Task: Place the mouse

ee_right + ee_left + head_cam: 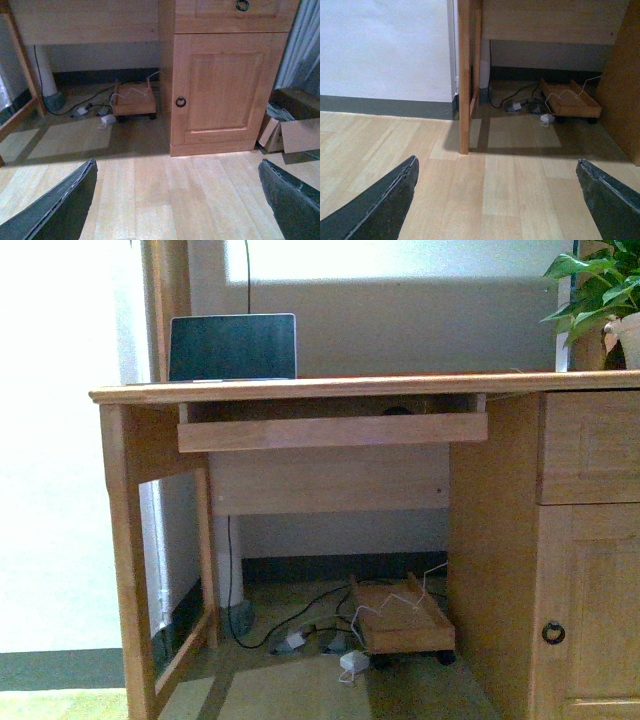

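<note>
In the front view a small dark domed shape, the mouse (397, 410), peeks over the front edge of the pull-out keyboard tray (332, 431) under the wooden desk top (360, 387). Most of it is hidden behind the tray's front board. Neither arm shows in the front view. My left gripper (497, 200) is open and empty, low above the wooden floor in front of the desk's left leg (464, 75). My right gripper (177, 200) is open and empty above the floor in front of the desk's cupboard door (220, 85).
A laptop (233, 346) stands open at the desk's back left, a potted plant (603, 295) at its right end. Under the desk lie a wheeled wooden stand (402, 617), cables and a white adapter (353, 661). Cardboard boxes (290, 130) sit right of the cupboard.
</note>
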Controlling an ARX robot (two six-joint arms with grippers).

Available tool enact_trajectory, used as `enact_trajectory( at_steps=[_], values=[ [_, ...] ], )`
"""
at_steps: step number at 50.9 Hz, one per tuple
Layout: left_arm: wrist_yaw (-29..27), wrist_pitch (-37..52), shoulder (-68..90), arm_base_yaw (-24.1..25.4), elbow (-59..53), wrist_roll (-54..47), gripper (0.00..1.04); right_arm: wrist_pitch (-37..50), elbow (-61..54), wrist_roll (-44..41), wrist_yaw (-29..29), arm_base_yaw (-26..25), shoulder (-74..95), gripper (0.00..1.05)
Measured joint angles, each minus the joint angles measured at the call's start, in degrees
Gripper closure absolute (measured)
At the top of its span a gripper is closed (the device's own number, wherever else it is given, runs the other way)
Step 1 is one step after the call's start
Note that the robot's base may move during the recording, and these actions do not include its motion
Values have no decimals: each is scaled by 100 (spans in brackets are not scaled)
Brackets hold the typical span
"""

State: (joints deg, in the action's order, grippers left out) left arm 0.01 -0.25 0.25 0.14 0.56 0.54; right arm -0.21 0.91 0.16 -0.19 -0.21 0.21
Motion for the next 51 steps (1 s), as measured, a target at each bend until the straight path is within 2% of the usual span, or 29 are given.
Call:
enact_trajectory(
  at_steps=[51],
  values=[
    [2, 0, 0, 0, 0, 0, 8, 0, 0, 0, 0, 0, 0, 7]
  ],
)
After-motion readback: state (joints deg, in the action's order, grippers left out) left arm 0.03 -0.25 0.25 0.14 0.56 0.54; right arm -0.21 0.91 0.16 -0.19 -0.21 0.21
